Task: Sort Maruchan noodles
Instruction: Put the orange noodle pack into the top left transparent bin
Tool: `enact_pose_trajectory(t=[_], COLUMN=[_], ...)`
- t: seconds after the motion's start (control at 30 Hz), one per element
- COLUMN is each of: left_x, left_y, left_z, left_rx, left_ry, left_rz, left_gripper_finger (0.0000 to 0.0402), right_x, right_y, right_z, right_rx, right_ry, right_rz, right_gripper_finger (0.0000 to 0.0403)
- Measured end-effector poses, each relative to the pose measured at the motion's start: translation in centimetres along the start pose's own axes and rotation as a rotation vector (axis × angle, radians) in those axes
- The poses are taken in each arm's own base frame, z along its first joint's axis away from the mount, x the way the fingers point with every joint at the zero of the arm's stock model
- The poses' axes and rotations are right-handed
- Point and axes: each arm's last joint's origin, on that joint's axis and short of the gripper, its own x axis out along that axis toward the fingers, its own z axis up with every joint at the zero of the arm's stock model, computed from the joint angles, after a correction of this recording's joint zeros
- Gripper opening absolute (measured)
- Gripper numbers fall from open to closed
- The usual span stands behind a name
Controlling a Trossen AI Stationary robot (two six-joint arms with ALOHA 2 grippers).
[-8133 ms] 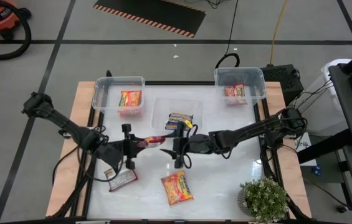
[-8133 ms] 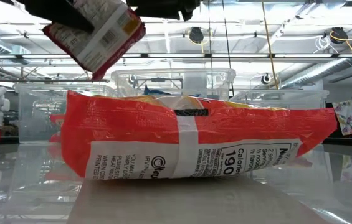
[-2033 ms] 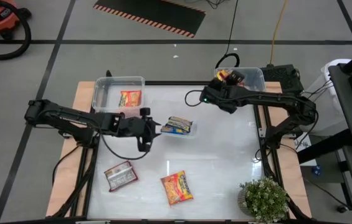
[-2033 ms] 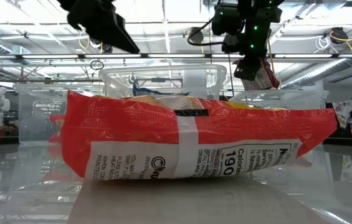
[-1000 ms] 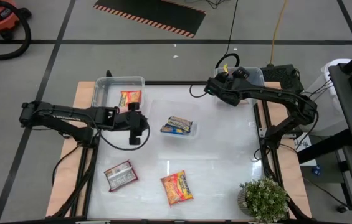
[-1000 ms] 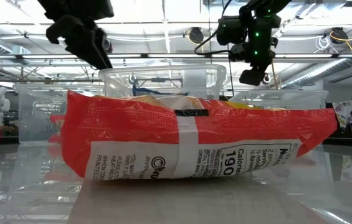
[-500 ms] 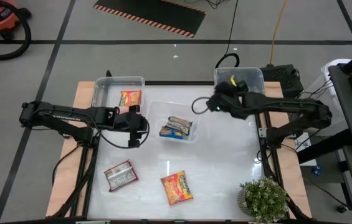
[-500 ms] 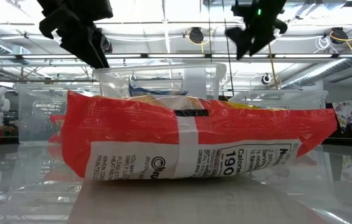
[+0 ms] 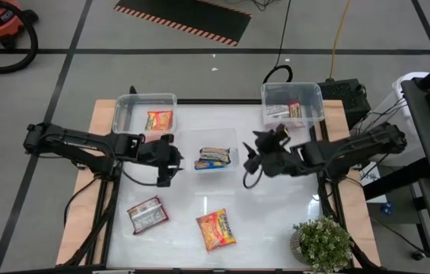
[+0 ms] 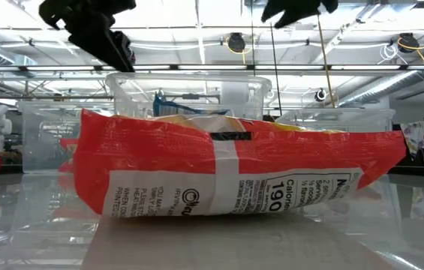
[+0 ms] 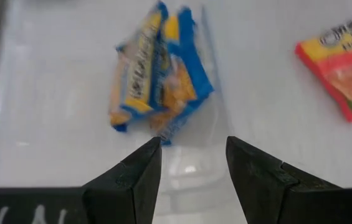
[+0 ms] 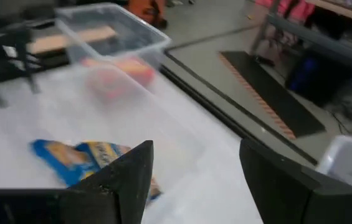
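Observation:
A blue-yellow noodle packet (image 9: 212, 157) (image 11: 157, 74) lies in the clear middle bin (image 9: 230, 137). My left gripper (image 9: 170, 160) (image 11: 194, 162) is open at that bin's left end. My right gripper (image 9: 254, 156) (image 12: 197, 180) hangs open and empty above the table, right of the middle bin. One orange packet (image 9: 159, 120) lies in the far-left bin (image 9: 127, 114), and a red one (image 9: 291, 111) in the far-right bin (image 9: 313, 95). A silver-red packet (image 9: 147, 215) and an orange-yellow packet (image 9: 216, 230) (image 10: 234, 176) lie flat on the table near the front. My left gripper has both fingers above the middle bin's clear wall (image 11: 216, 124) at its left end, slanting down from the table's left. I cannot tell whether the fingers touch the wall.
A potted plant (image 9: 321, 243) stands at the near right corner. Bare white table (image 9: 275, 213) lies between the loose packets and the plant. In the low view the orange-yellow packet fills the foreground and hides most of the table behind it.
My right gripper has swung from over the far-right bin toward the table's middle and near side, rising and rolling, and has stayed open. The middle bin's left end has shifted a little toward the table's left.

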Motion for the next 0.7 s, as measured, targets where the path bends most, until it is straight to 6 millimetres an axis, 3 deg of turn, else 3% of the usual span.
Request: enact_pose_trajectory(t=[0.17,0.33,0.5,0.7], left_x=[-1.3,-4.3,-6.9,-7.2], left_y=[-0.6,-1.7,-3.4,-7.2], left_z=[0.3,0.1,-0.3,-0.3], left_rx=[-0.024,-0.063,-0.109,-0.079], left_ry=[-0.064,-0.175,-0.283,-0.32], left_rz=[0.138,0.217,0.141,-0.013], left_gripper_finger=[0.0186,0.0186,0.0186,0.0186], right_x=[-1.2,-1.6,-1.3,-1.4], right_y=[1.6,4.1,6.9,10.5], right_z=[-0.2,-1.2,-2.8,-4.2], right_rx=[0.004,-0.035,-0.084,-0.08], right_ry=[-0.036,-0.047,-0.03,-0.037], right_rz=[0.082,0.137,0.193,0.352], right_gripper_finger=[0.0233,0.0233,0.0233,0.0233])
